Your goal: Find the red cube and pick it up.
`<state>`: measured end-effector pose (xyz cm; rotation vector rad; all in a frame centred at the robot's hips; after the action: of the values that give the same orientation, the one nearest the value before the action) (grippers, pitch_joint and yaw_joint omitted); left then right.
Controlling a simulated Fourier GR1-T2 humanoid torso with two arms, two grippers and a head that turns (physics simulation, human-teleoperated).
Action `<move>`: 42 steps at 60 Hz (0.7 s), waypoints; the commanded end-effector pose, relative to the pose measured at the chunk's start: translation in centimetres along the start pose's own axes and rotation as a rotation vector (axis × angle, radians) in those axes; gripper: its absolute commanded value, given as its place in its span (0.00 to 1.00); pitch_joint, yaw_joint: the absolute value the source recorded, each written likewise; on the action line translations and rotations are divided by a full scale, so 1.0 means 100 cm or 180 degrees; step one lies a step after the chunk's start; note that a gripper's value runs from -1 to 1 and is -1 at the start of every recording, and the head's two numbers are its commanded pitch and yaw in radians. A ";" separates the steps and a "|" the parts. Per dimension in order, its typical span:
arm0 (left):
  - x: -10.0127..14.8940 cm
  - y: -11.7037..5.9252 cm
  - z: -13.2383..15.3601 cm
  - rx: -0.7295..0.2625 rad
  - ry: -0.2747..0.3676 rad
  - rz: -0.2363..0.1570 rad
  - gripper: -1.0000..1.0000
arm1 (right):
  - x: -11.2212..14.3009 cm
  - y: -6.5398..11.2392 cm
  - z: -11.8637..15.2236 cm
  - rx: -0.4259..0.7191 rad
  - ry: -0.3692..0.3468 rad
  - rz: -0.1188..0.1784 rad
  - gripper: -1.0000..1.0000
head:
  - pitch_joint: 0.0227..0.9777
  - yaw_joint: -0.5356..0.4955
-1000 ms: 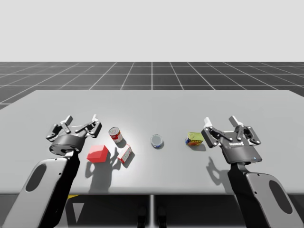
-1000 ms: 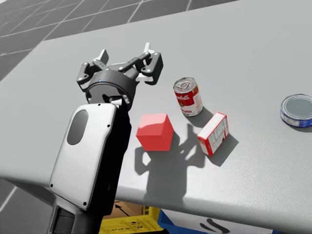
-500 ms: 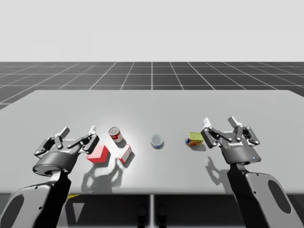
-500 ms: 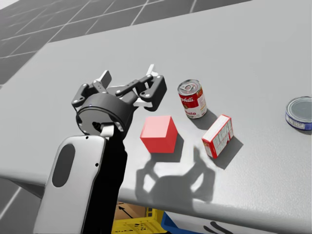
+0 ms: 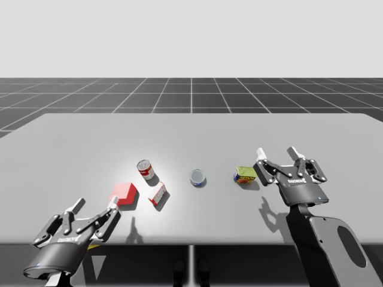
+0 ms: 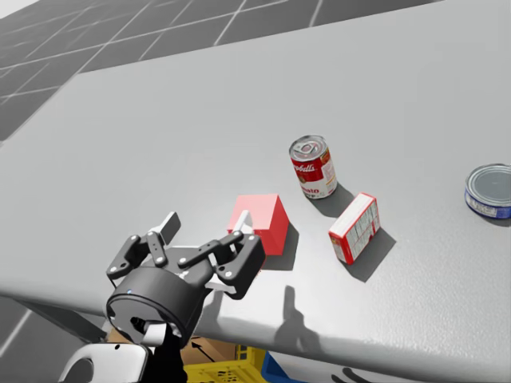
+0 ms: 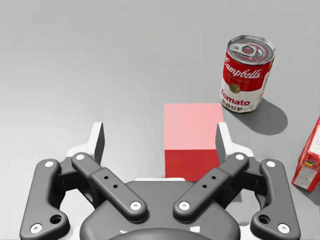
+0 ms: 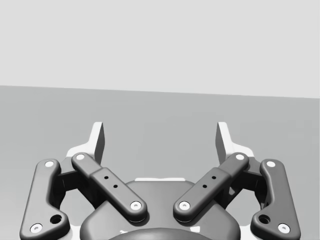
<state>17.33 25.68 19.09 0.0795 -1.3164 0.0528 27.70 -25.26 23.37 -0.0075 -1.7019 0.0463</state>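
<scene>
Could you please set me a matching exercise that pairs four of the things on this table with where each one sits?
Things:
1. red cube
2. red and white can
3. blue can
4. green can

Places:
A. close beside my right gripper
B. between the red and white box and the green can
C. upright, beyond the red cube
D. just ahead of my open left gripper, off towards one finger

Pairs: 1-D, 2-C, 3-B, 4-A.

On the grey table point(image 5: 191, 131) a red can point(image 5: 145, 170) stands upright, a red-and-white box point(image 5: 158, 194) lies just beside it, a flat blue tin point(image 5: 198, 177) sits mid-table, and a green tin point(image 5: 245, 175) rests beyond that.
</scene>
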 end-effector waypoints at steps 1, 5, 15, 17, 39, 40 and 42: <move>-0.031 -0.005 0.005 -0.0145 0.0168 0.0102 0.00 | 0.000 -0.001 -0.001 0.0001 0.0000 0.0004 0.00 | 0.86 0.95; -0.037 -0.007 0.002 -0.0173 0.0207 0.0127 0.00 | -0.001 -0.001 -0.001 0.0001 0.0003 0.0003 0.00 | 0.86 0.95; -0.045 -0.014 -0.010 -0.0194 0.0229 0.0141 0.00 | -0.001 -0.001 -0.001 0.0004 0.0006 0.0003 0.00 | 0.86 0.95; -0.047 -0.015 -0.013 -0.0199 0.0233 0.0136 0.00 | -0.001 -0.001 -0.001 0.0005 0.0005 0.0006 0.00 | 0.86 0.95; -0.043 -0.021 -0.048 -0.0136 0.0217 0.0090 0.00 | -0.002 -0.001 -0.002 -0.0001 0.0002 0.0022 0.00 | 0.86 0.95; -0.043 -0.021 -0.050 -0.0136 0.0221 0.0096 0.00 | -0.002 -0.001 -0.002 -0.0002 0.0001 0.0022 0.00 | 0.86 0.95; -0.043 -0.022 -0.051 -0.0135 0.0222 0.0089 0.00 | -0.001 -0.001 -0.002 -0.0003 0.0000 0.0022 0.00 | 0.86 0.95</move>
<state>20.20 24.03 13.78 0.0170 -1.2486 0.0498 27.86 -25.34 23.25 -0.0124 -1.7013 0.0508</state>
